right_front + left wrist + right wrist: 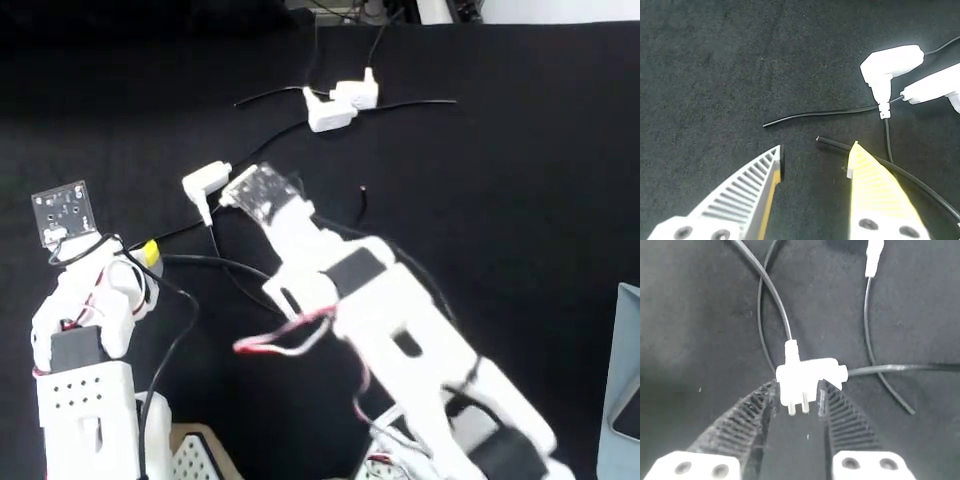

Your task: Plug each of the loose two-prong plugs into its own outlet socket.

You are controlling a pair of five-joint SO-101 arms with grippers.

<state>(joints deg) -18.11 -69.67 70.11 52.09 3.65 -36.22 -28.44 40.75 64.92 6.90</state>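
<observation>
A white two-prong plug (802, 380) lies on the black cloth with its prongs pointing toward the wrist camera. My right gripper (797, 390) is opening over it, a finger to each side. From above, this plug (205, 183) (228, 192) sits just past the right gripper at mid-table. Two more white connector pieces (340, 105) lie together at the far middle, on black cables. My left gripper (817, 150) hangs open over bare cloth with one white and one yellow finger. It is well short of a white plug (890, 65) and a second white piece (935, 87). The left arm (85, 340) stands at the near left.
Thin black cables (270, 140) cross the cloth between the plugs. A loose cable end (362, 190) lies right of the right gripper, and another cable end (819, 140) is near the left fingertips. A grey-blue object (625, 380) stands at the right edge.
</observation>
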